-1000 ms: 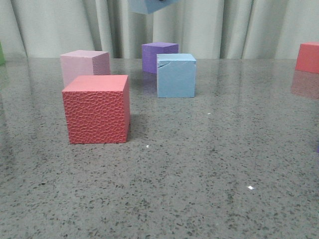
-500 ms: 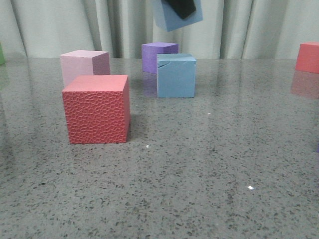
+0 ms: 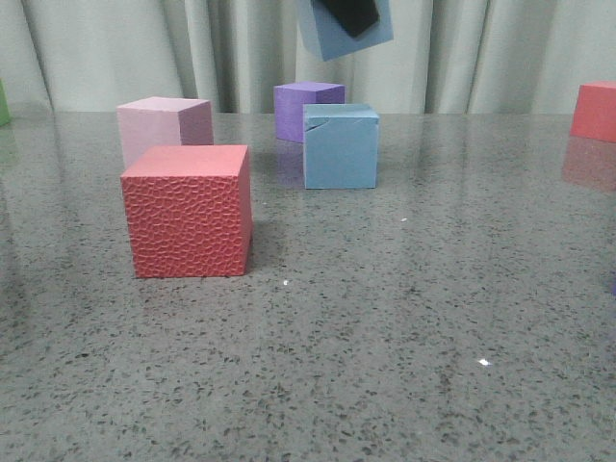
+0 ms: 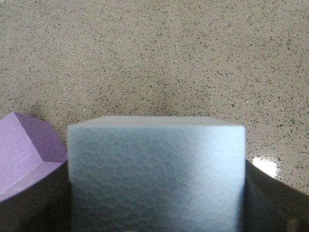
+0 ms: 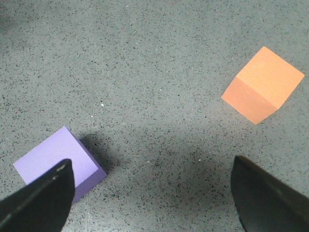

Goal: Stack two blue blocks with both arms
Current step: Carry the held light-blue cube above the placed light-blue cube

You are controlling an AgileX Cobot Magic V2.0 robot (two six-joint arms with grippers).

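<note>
speckled grey table (image 3: 404, 318) w/ several cubes on it. front view: big red cube (image 3: 188, 211) nearest the camera at left, pale pink cube (image 3: 164, 127) just behind it, dark purple cube (image 3: 306, 109) further back by the curtain (image 3: 144, 48), another red cube (image 3: 594, 111) at far right edge. one blue block (image 3: 340, 145) sits flat on the table just in front of and beside the purple one, small crack on its top front edge, faces square to the camera, top face bare. red and pink cubes are well to its left, not in the way

second blue block (image 3: 339, 37) is up in the air above and slightly behind the resting one, well apart from it, tilted so its lower edge slopes, cut off by the top of the frame; a cube, so no long axis. left gripper (image 3: 348, 13) shows as a black finger over its front face. left wrist view: that block (image 4: 154, 174) fills the space betw. the dark fingers (image 4: 34, 203), jaws pinching it on both sides, purple cube (image 4: 26, 150) on the table beside it

right gripper (image 5: 152, 198): jaws spread wide, nothing betw. them, hanging over bare table w/ a lilac cube (image 5: 60, 162) near one finger (image 5: 38, 203) and an orange cube (image 5: 263, 84) well apart
</note>
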